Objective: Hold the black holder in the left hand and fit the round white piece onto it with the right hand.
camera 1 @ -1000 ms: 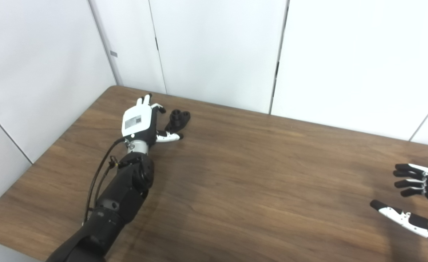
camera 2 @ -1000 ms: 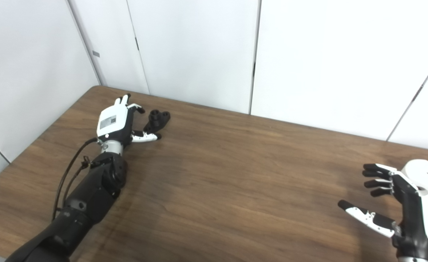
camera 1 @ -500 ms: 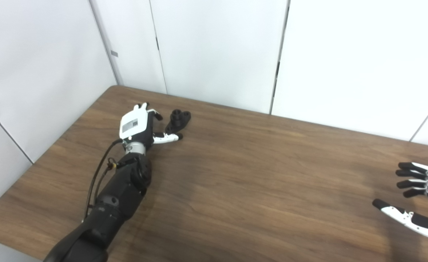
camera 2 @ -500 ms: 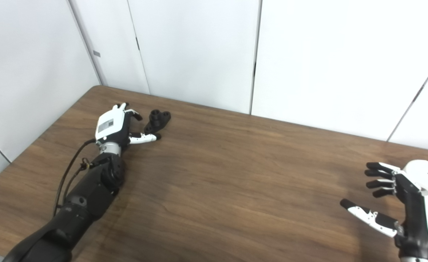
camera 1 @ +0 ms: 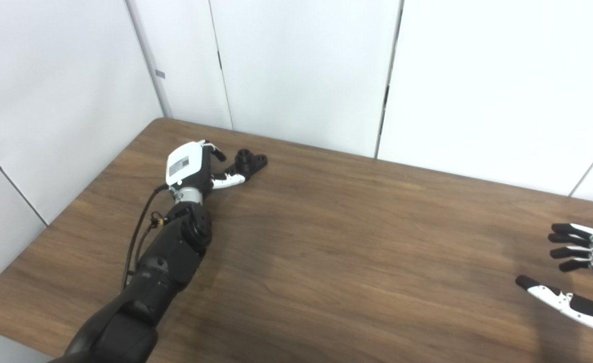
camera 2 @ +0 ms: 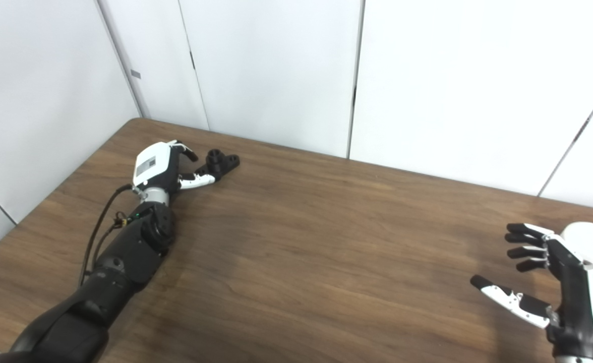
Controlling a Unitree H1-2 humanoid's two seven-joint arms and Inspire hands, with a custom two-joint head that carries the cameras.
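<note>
The black holder (camera 1: pixel 250 161) lies flat on the wooden table (camera 1: pixel 327 242) near its far left corner. My left hand (camera 1: pixel 191 166) sits just left of it, fingers apart, its thumb reaching under the holder's near end; whether they touch I cannot tell. The round white piece (camera 2: pixel 591 241) rests at the table's right edge, mostly behind my right hand (camera 2: pixel 548 282). That hand hovers open in front of the piece, fingers spread, holding nothing.
White wall panels stand right behind the table's far edge and along its left side. The left forearm (camera 1: pixel 165 262) with its black cable lies across the table's left part.
My left hand has slid slightly forward, its thumb now reaching the holder's near end. The right hand has barely shifted.
</note>
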